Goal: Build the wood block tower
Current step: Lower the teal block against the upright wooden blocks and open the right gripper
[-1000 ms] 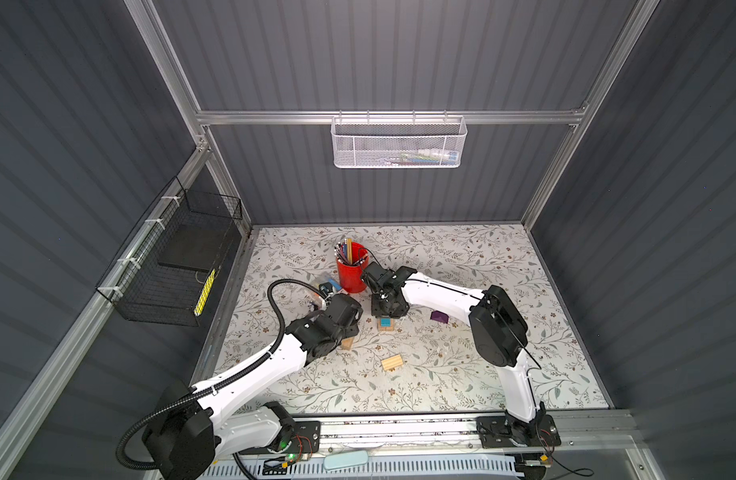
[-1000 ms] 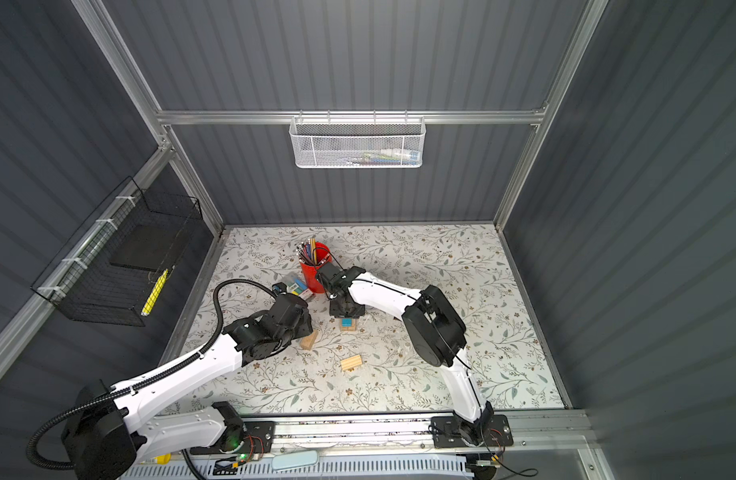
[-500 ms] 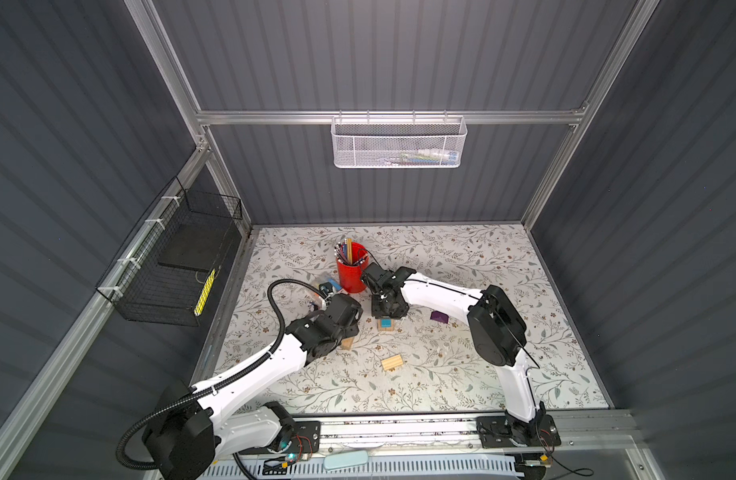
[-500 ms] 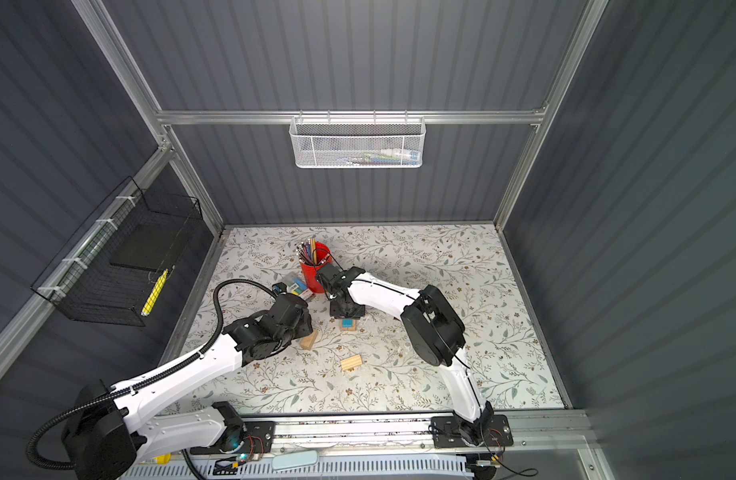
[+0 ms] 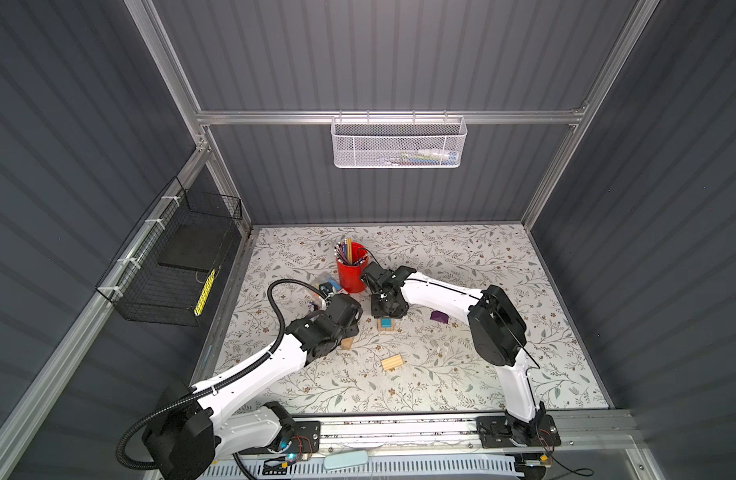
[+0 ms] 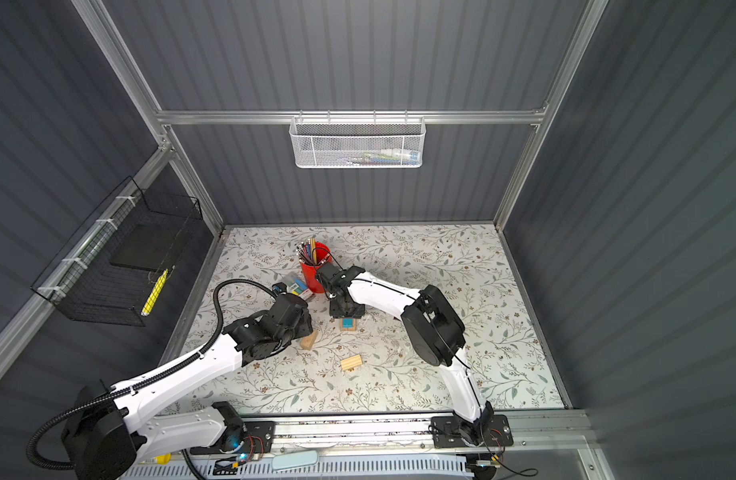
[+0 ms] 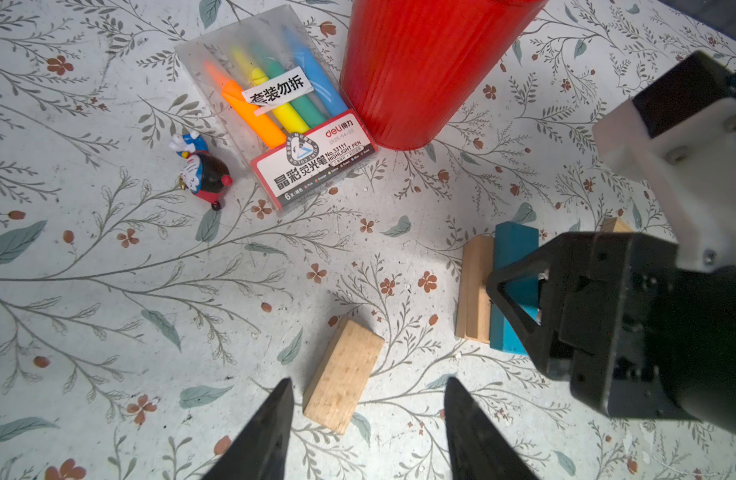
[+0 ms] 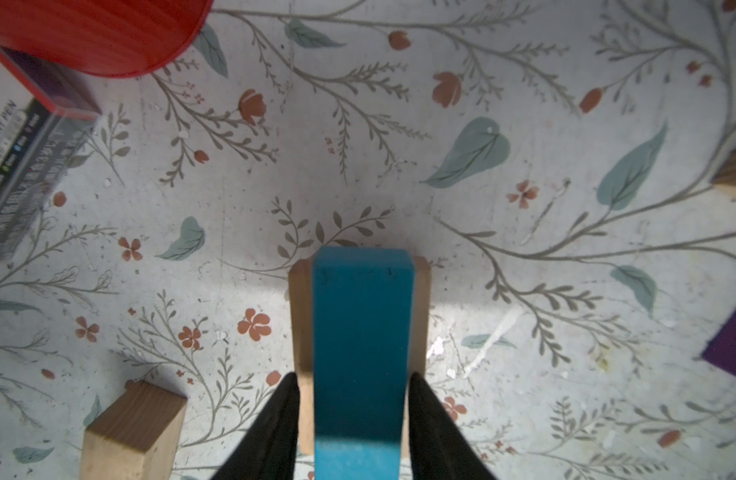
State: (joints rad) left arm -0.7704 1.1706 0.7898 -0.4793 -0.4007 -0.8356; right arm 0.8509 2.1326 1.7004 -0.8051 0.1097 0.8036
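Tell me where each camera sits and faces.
Top views: high at the front, looking down on the table; left arm, right arm show.
Left wrist: on the left arm, facing down at a loose wood block; left tool and right tool show.
Right wrist: on the right arm, facing down onto the blue block; right tool flanks it.
Shared: both wrist views show blue block, red cup.
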